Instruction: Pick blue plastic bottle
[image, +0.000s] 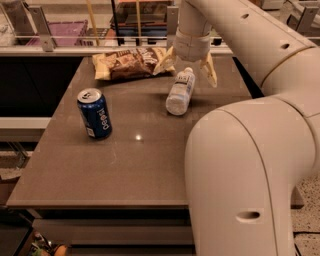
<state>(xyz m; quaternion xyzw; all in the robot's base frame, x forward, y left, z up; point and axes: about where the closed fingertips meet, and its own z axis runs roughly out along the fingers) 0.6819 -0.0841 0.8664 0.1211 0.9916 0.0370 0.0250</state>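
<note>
The blue plastic bottle (180, 91) is a small clear, whitish bottle with a pale label. It lies on its side on the brown table (140, 165), toward the back right, cap end pointing away. My gripper (186, 69) hangs over the bottle's far end, open, with one yellowish finger (163, 61) to the left of the cap and the other to the right. The fingers straddle the bottle's top end without closing on it.
A blue Pepsi can (94, 113) stands upright at the table's left. A brown and cream snack bag (131, 63) lies at the back edge, just left of the gripper. My arm's large white body (240, 175) fills the right foreground. A railing and shelves run behind the table.
</note>
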